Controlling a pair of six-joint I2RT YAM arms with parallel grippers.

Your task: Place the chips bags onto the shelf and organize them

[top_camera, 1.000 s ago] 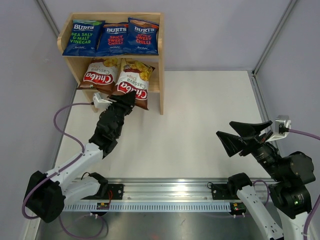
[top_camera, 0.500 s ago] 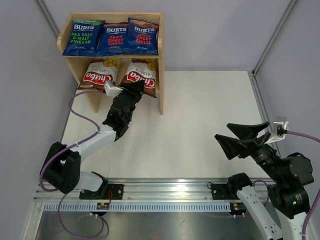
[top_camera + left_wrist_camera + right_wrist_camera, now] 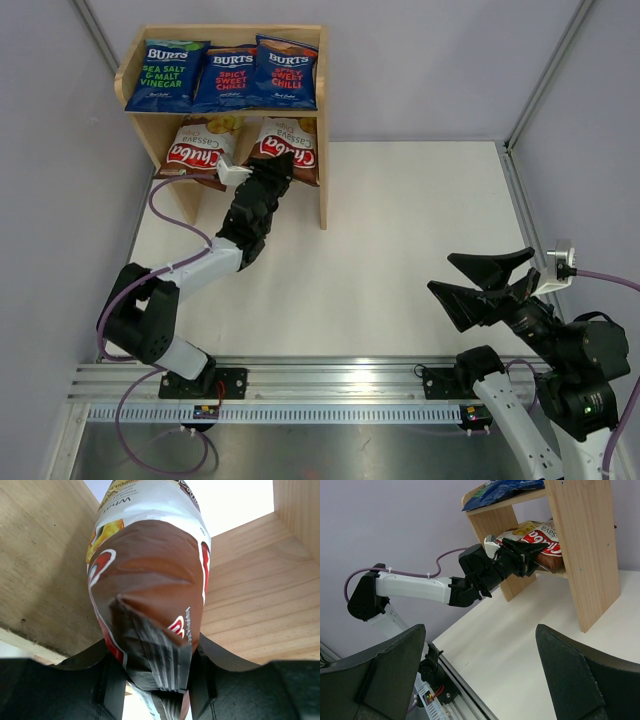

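Observation:
The wooden shelf (image 3: 228,33) stands at the far left. Three blue Burts chips bags (image 3: 233,76) lie side by side on its top tier. One brown-and-cream Chuba bag (image 3: 198,150) rests on the left of the lower tier. My left gripper (image 3: 274,172) is shut on the crimped bottom edge of the second Chuba bag (image 3: 292,143), which sits inside the lower tier to the right of the first. In the left wrist view that bag (image 3: 150,585) rises between the jaws of the left gripper (image 3: 156,680), with shelf boards (image 3: 250,610) around it. My right gripper (image 3: 482,281) hangs open and empty at the near right.
The white tabletop (image 3: 410,220) stretches from the shelf to the right wall. The shelf's right side panel (image 3: 585,555) stands beside the held bag. The left arm's purple cable (image 3: 170,205) loops over the table's left side. A metal rail (image 3: 330,380) crosses the near edge.
My left arm has stretched forward and carried the Chuba bag from the shelf's front edge deeper into the lower tier. The right gripper has shifted slightly and stays open.

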